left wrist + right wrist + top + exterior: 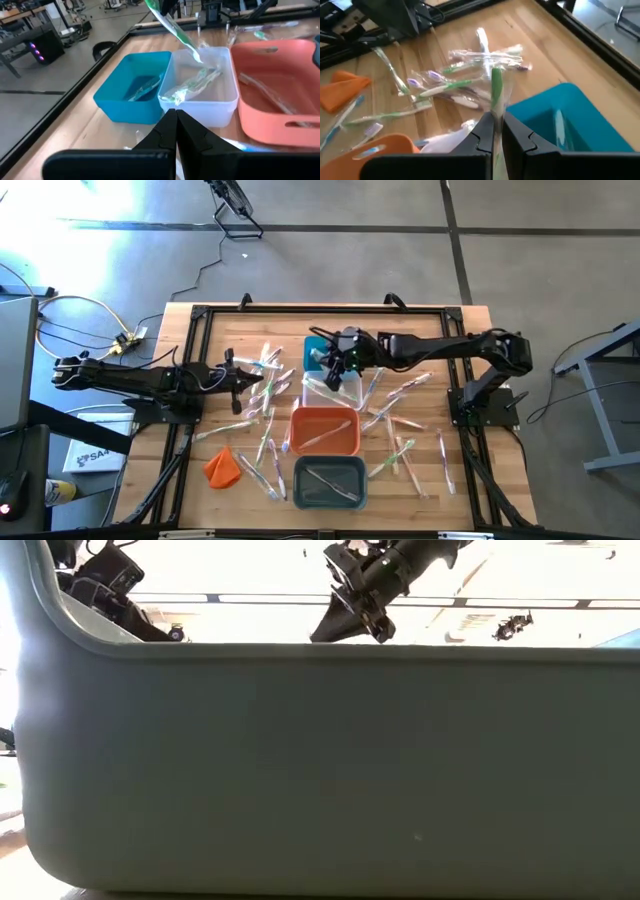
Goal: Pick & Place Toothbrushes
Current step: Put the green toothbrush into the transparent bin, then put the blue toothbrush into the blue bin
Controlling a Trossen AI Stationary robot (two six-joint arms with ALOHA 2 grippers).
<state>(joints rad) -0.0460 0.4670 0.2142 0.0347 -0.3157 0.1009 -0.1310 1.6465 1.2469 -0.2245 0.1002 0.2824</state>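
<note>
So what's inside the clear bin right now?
The clear bin holds at least one wrapped green toothbrush lying on its floor. The right hand hangs over it, shut on another green toothbrush. Wrappers blur together, so an exact count isn't possible.

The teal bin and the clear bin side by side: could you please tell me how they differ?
The teal bin is opaque blue-green; the clear bin is see-through. A green toothbrush, pinched in the right gripper, hangs above the clear bin, not the teal bin. Both are rectangular, touch side by side, and already hold toothbrushes.
</note>
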